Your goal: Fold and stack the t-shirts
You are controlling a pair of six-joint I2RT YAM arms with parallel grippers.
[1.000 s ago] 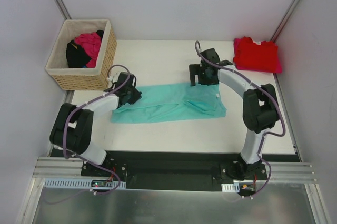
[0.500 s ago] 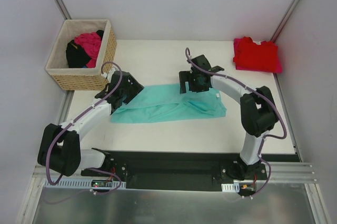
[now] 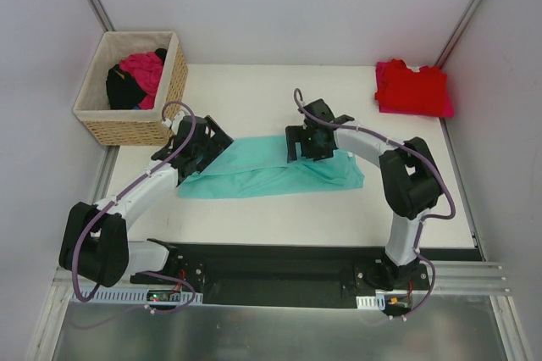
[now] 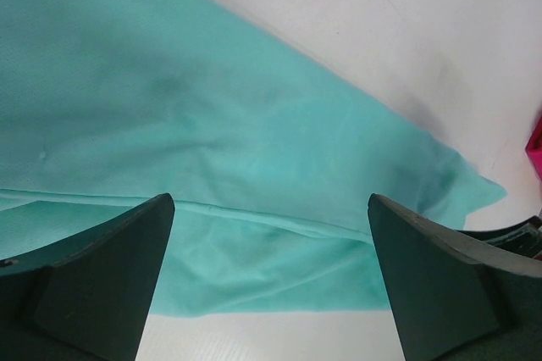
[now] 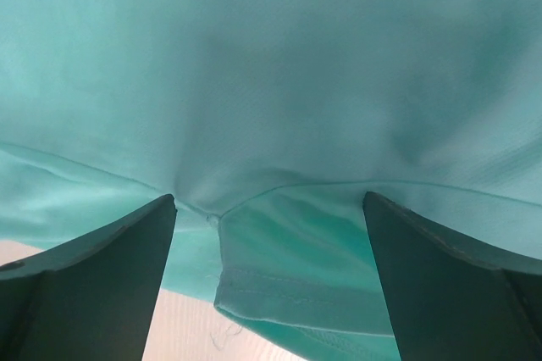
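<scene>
White table (image 3: 254,90) with plain walls all round — that is where you work. Your teal t-shirt (image 3: 262,168) lies flat across the middle of it, folded into a long strip. It looks soft, thin and very light, so I think it will flop and bunch up if you drag it. Pinch it at an edge, catch both layers, and lift gently. The left gripper (image 3: 201,142) is at the strip's left end. The right gripper (image 3: 309,145) is over its far edge, a bit right of the middle. Both sets of jaws stand wide apart and hold nothing. From each wrist you see cloth right under the gap, with a folded edge running across it — I cannot tell if the tips touch. A red t-shirt (image 3: 412,90) sits folded in the far right corner. A pink t-shirt (image 3: 142,67) is in the basket (image 3: 127,129) at the far left.
</scene>
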